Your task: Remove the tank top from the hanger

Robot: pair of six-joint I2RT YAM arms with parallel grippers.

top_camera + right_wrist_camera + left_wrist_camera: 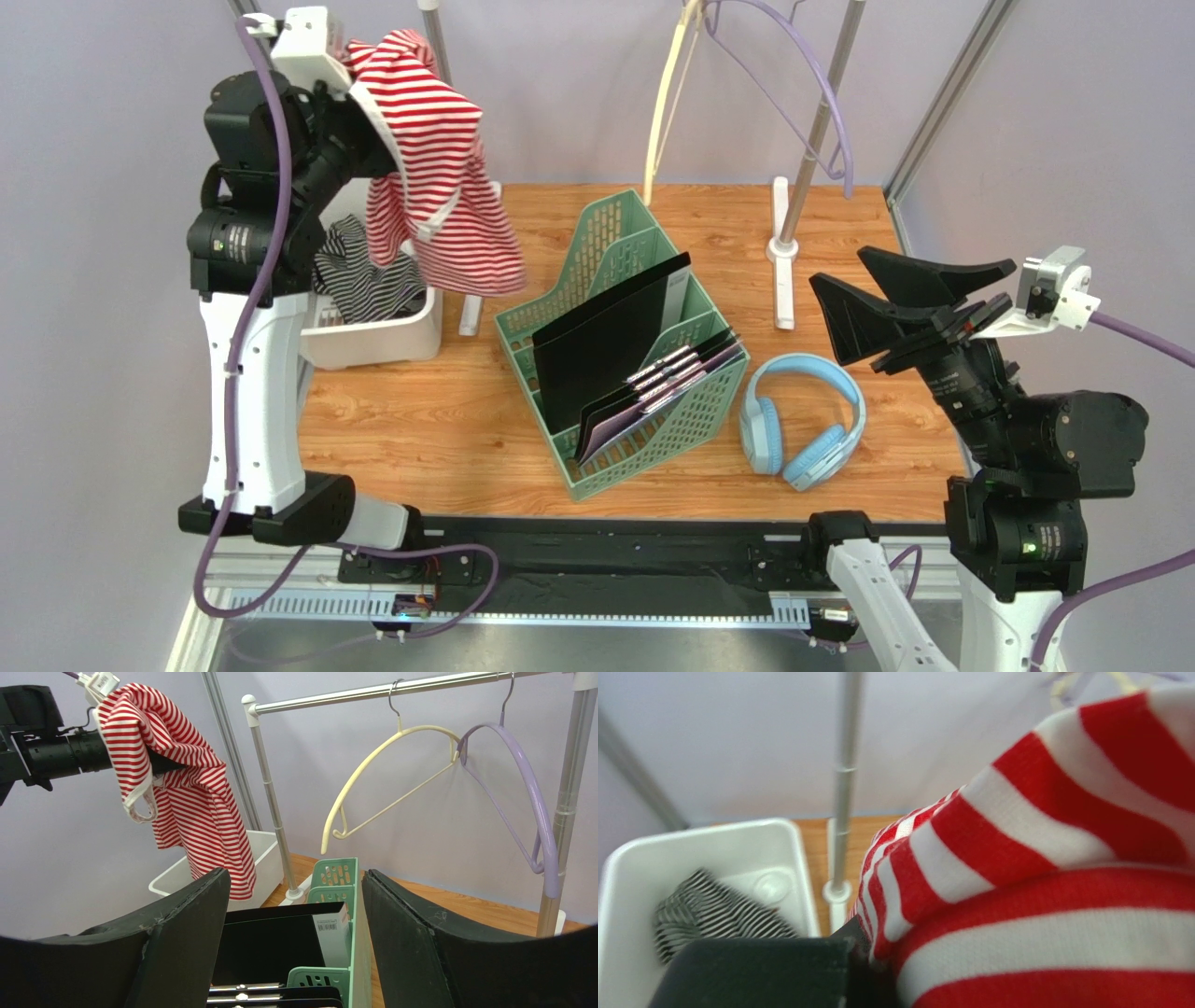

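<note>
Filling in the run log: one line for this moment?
left gripper shut on striped tank top | right gripper open, empty | cream hanger, purple hanger bare

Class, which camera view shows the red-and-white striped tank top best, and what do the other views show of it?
The right wrist view: the whole tank top hangs side-on, from straps to hem. The top external view shows it from above, bunched and foreshortened. The left wrist view shows only a blurred close-up of its striped fabric.

The tank top (189,812) hangs left of cream hanger (401,735); right end effector (295,882) gapes.
</note>
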